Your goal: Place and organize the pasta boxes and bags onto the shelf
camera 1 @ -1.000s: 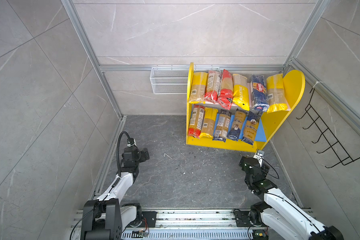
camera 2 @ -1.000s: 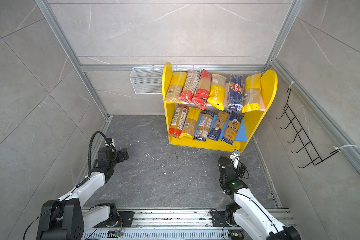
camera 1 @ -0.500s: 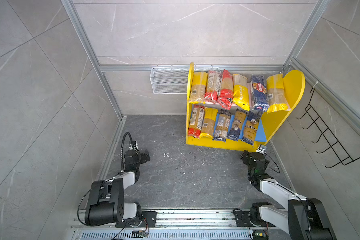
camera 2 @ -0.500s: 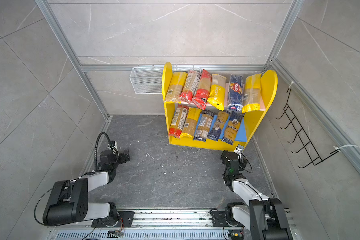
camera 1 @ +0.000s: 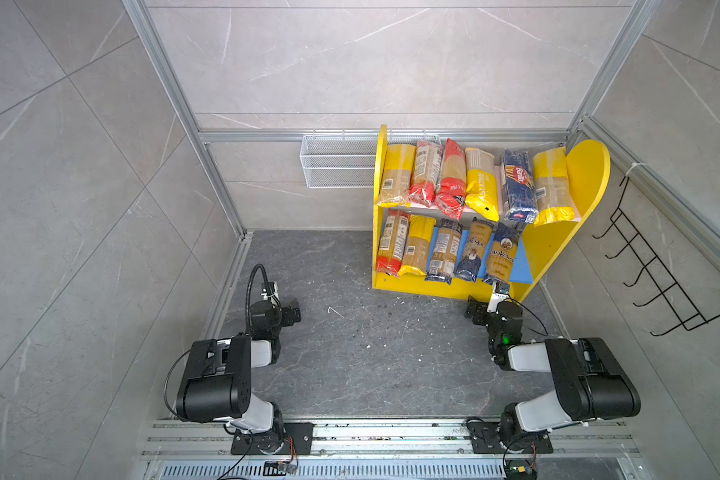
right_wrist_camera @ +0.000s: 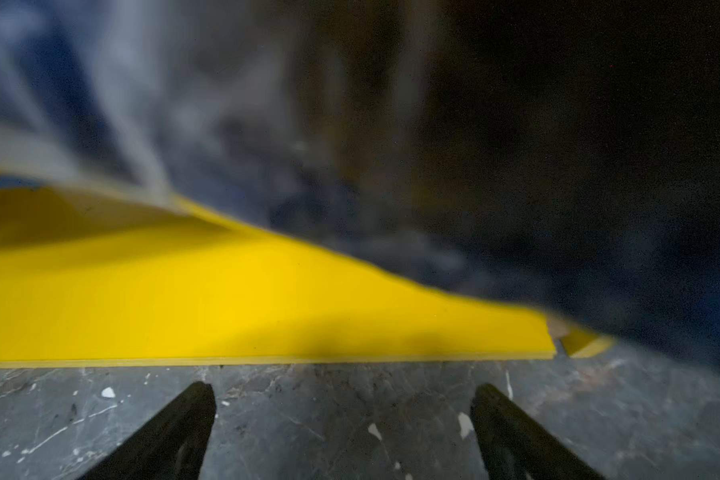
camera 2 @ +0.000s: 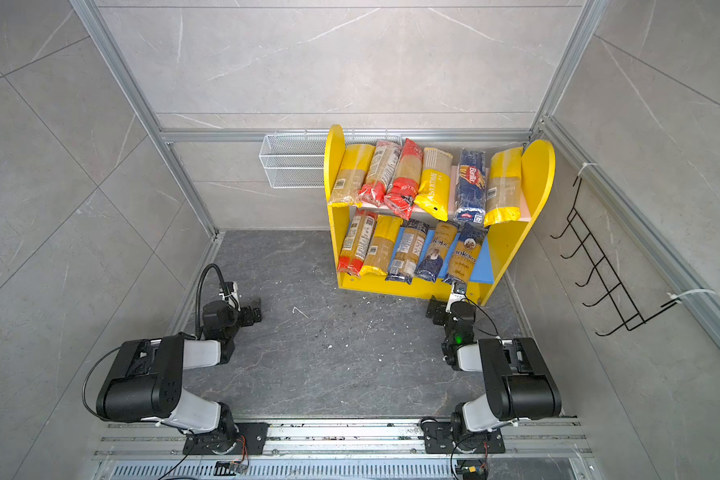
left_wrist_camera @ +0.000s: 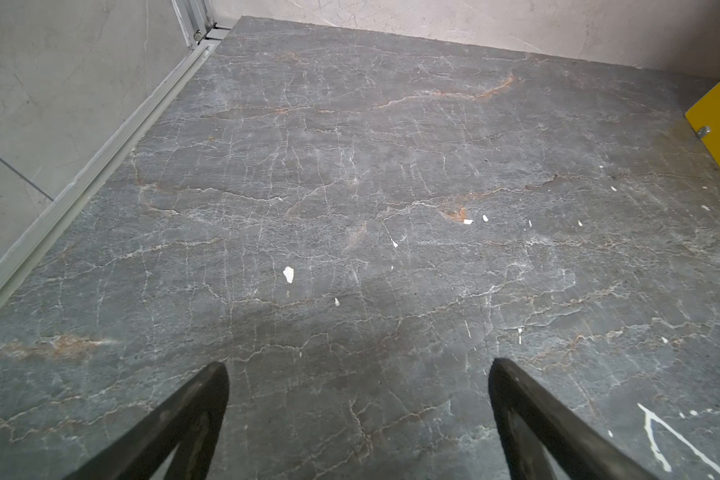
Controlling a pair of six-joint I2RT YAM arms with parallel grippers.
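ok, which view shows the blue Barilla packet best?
Both top views: the Barilla packet lies whole on the upper board of the shelf, logo readable. Left wrist shows only a yellow shelf corner; right wrist only the shelf's blurred base, packet not identifiable.

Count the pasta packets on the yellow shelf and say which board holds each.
11. Six packets lie side by side on the upper pink board; five packets lean in a row on the lower blue board. Any behind these would be hidden.
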